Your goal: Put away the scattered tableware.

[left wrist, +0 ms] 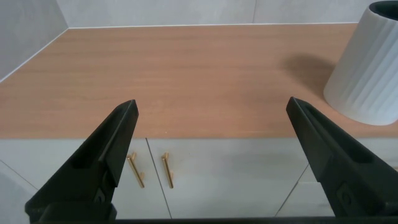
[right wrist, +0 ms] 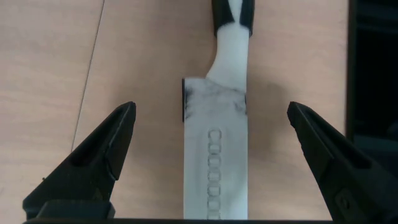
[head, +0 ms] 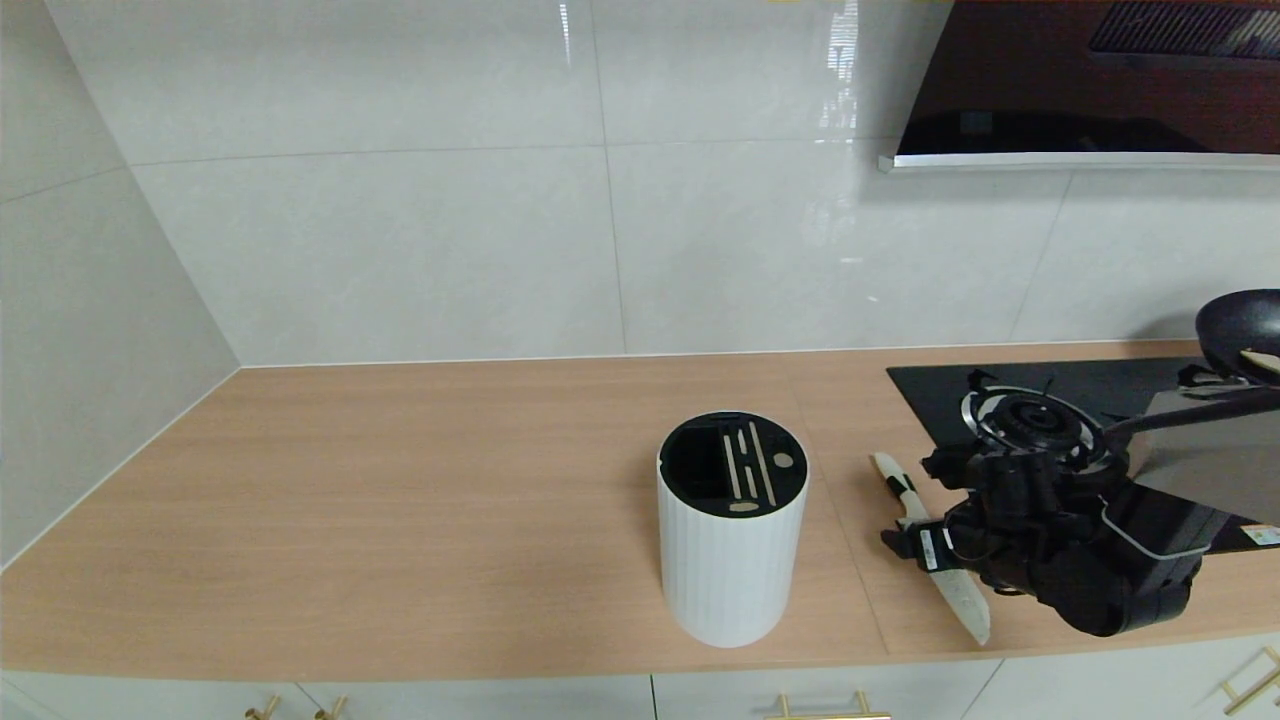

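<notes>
In the head view, the right gripper [head: 925, 505] covers the middle of the white-bladed knife with a black-and-white handle [head: 962, 600], so we see only the handle end and the blade's tip there. In the right wrist view the knife [right wrist: 214, 155] is cut off at both ends: the blade runs out of the picture one way and most of the handle the other. The black frying pan [head: 1240, 330] on the dark glass hob [head: 1130, 385] is cut by the picture's edge.

The blade is pale and broad, with a row of small oval marks along it and dark smudges near its heel. The handle is white with black bands.

The knife lies flat on the light wooden countertop [head: 400, 500], between the white ribbed cylindrical holder with a black slotted top [head: 733, 560] and the hob.

The right gripper [right wrist: 211, 111] hangs directly above it, its 2 jaws spread wide, 1 on each side of the blade's heel. They do not touch it.

The left gripper [left wrist: 211, 104], jaws also spread with nothing between them, sits by the counter's front edge, with the holder [left wrist: 370, 68] off to one side.
</notes>
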